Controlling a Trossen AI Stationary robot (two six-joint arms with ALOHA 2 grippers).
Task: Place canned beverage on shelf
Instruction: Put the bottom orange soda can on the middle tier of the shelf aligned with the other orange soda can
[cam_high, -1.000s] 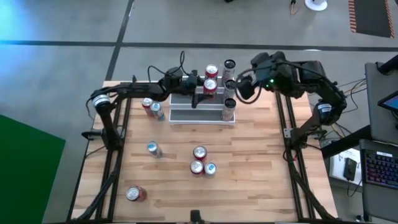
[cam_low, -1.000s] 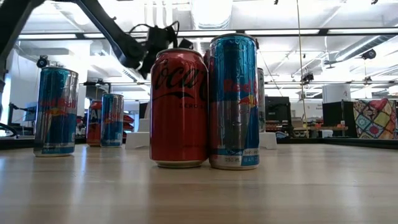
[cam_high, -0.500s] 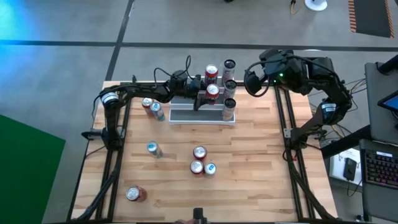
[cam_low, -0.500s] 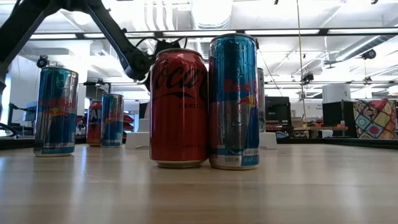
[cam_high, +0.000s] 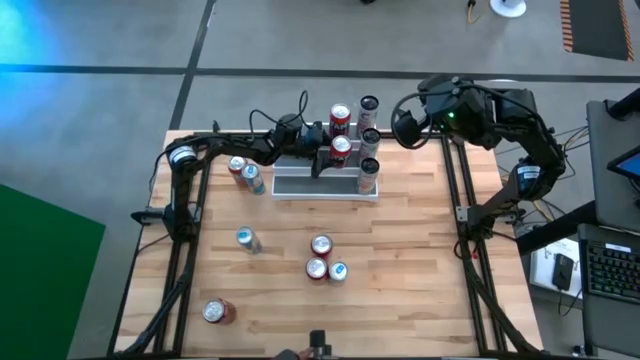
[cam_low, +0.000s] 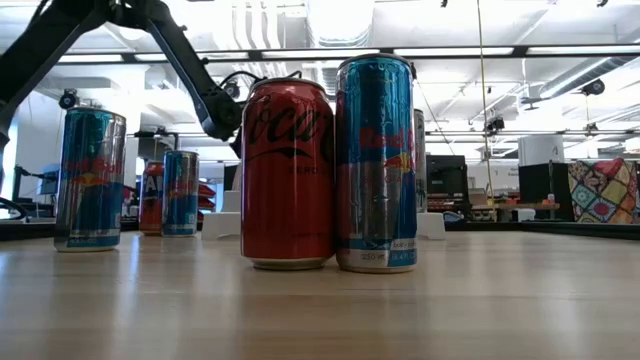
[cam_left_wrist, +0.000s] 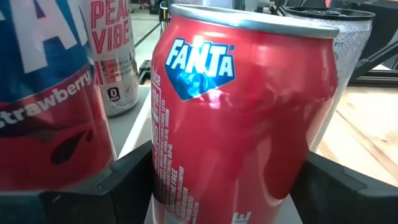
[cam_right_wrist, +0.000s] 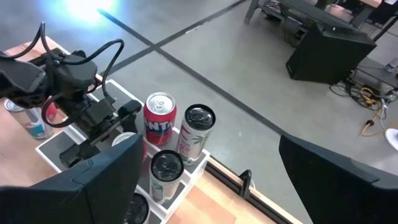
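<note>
The shelf (cam_high: 300, 184), a white stepped rack, stands at the table's far middle. It carries a red Fanta can (cam_high: 341, 118) and three pale slim cans (cam_high: 369, 138) on its right side. My left gripper (cam_high: 328, 153) reaches in from the left and is shut on a second red Fanta can (cam_high: 341, 147) (cam_left_wrist: 242, 118) over the middle step. My right gripper (cam_high: 403, 128) (cam_right_wrist: 211, 208) hangs open and empty, right of the shelf near the far edge. In the low view the left arm (cam_low: 205, 95) shows, but a Coca-Cola can (cam_low: 290, 170) hides its gripper. My left gripper pinches the red Fanta can's side walls (cam_left_wrist: 163, 168) between its two fingers (cam_left_wrist: 127, 183), on the lower half of the can. The fingers come in level from the table's left. The can stands upright; its base is out of the frame.
Two cans (cam_high: 244, 175) stand left of the shelf. Several more cans stand on the near half of the table, among them a group of three (cam_high: 322, 262) and an upright red one (cam_high: 216, 312). A Red Bull can (cam_low: 375, 160) fills the low view's middle.
My left gripper has lowered the red Fanta can onto the shelf's middle row; the can has stayed upright. My right gripper has drawn back from the shelf toward the table's right and far edge.
</note>
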